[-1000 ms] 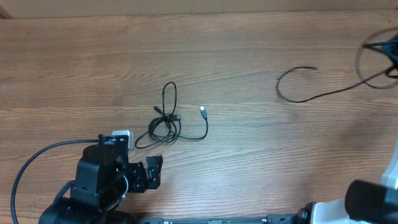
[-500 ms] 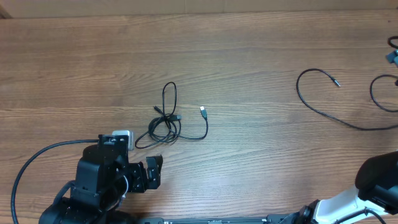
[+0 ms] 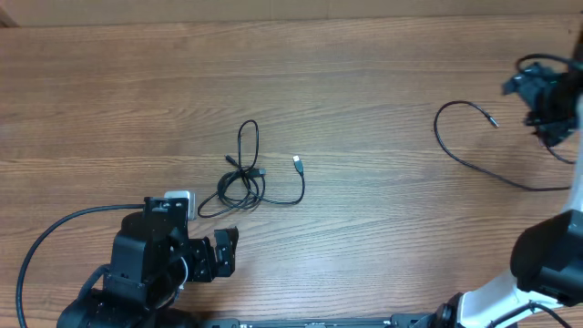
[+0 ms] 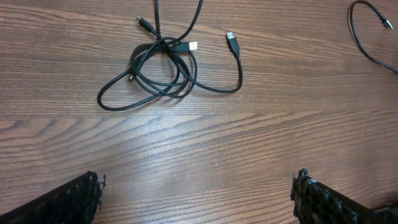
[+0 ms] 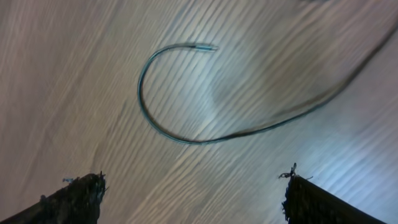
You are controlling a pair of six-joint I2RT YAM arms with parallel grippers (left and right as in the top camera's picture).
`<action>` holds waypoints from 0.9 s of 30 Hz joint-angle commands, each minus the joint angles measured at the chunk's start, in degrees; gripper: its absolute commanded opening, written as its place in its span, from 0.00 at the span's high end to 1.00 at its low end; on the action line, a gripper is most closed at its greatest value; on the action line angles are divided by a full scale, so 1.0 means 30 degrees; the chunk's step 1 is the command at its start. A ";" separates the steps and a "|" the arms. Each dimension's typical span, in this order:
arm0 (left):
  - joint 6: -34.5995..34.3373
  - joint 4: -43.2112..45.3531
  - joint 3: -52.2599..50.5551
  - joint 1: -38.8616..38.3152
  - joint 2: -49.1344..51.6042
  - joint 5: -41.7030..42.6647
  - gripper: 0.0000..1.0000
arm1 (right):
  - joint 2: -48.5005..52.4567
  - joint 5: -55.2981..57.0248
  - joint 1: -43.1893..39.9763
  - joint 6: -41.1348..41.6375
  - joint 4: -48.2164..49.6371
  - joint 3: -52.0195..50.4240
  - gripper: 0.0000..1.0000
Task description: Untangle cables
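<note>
Cable bundle (image 3: 241, 182) overhead: knotted loops left of centre on the wooden tabletop (image 3: 364, 55), about midway between the far and near edges. One free end with a plug (image 3: 297, 162) sticks out on its right side. Loose cable (image 3: 437, 132) lies well apart, toward the far-right corner, as an open curve running off to the right edge. Left gripper (image 3: 223, 253) is by the near edge, near the bundle but not touching it. Right gripper (image 3: 542, 100) is at the right edge near the far-right corner, beside the loose cable's plug end; blurred.

Left wrist: cable bundle (image 4: 165, 53) lies ahead on the wood, with a silver USB plug (image 4: 189, 46) at the knot. Loose cable (image 4: 353, 28) shows top right. Left gripper (image 4: 198, 186) is spread wide, fingertips (image 4: 84, 193) at the frame's bottom corners, nothing between them.

Right wrist: motion-blurred. Loose cable (image 5: 140, 93) curves across the wood, plug end uppermost. Right gripper (image 5: 193, 183) is spread wide and empty, clear of the cable.
</note>
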 commanded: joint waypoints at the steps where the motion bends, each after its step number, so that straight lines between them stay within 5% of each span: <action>1: 0.0299 0.0066 -0.0168 -0.0036 0.0051 0.0138 0.00 | 0.0342 -0.0270 0.0823 -0.0007 0.1566 -0.2106 0.07; 15: 0.0291 0.0073 -0.0168 -0.0036 0.0051 0.0138 0.01 | 0.0699 -0.0430 0.1749 0.0146 0.7526 -0.9515 0.16; 27: 0.0291 0.0066 -0.0168 -0.0036 0.0051 0.0138 0.00 | 0.0699 0.0364 0.1749 0.1056 0.9843 -1.1621 0.19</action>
